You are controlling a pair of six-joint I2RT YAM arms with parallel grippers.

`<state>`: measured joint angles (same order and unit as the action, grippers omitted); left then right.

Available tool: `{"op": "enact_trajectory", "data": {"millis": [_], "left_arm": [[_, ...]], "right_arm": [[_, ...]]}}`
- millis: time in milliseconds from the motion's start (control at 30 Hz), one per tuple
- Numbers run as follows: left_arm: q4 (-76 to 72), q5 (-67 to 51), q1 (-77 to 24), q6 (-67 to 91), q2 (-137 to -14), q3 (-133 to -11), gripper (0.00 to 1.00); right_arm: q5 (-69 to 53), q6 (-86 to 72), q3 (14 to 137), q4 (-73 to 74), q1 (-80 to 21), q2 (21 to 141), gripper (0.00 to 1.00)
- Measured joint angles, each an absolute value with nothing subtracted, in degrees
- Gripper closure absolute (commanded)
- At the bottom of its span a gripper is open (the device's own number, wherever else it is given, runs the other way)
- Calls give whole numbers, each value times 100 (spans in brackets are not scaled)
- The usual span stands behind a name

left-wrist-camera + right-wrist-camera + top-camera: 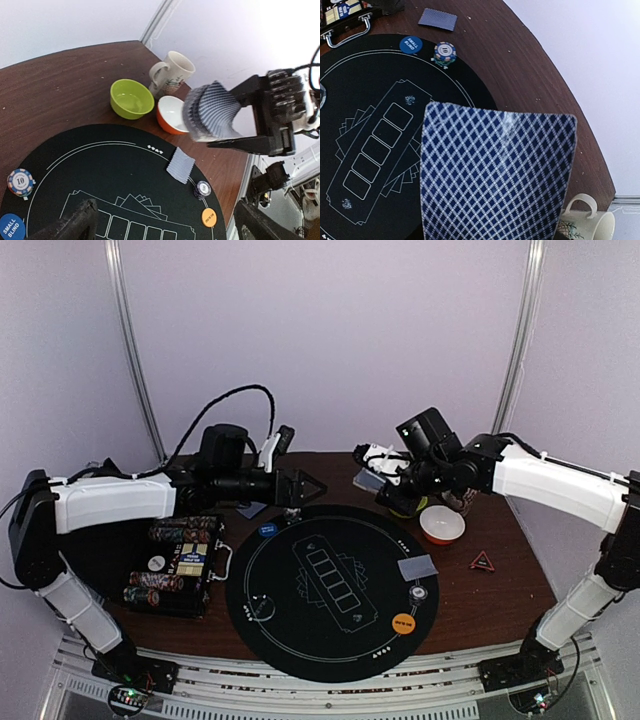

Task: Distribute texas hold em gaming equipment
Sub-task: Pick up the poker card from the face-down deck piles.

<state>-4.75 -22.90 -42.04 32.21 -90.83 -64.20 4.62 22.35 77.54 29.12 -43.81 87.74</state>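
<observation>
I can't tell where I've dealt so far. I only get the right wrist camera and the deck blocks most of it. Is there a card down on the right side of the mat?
Observer: Yes, one face-down card lies on the right side of the mat, next to a chip.
Operator: And on the other side?
Observer: The left gripper is open and empty, near the mat's far edge.
Operator: Anything else over on the right?
Observer: An orange bowl and a green bowl sit off the mat, by the mug.
</observation>
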Motion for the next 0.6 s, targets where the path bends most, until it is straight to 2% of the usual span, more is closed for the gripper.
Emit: {"op": "enact_trajectory", "data": {"millis": [133,233,300,467,600], "left_arm": [[-375,-2849,-4176,3026,-9013,-6554,4],[-397,-3293,-4003,3096,-9021,-6563,15],[-408,-3481,-3819,3142,-9048,-6560,18],[-421,-3830,-3566,3140,-9223,-6560,10],[-416,-4051,-3586,3094,-9314,-6560,8]], "right_arm": [[298,2261,7900,2939,-4611,8982,51],[130,2279,7992,2956,-4777,9115,51],[14,2283,8042,2969,-4880,9177,51],[-150,2329,8213,2995,-5083,9301,51],[-200,2368,8427,2995,-5190,9500,51]]}}
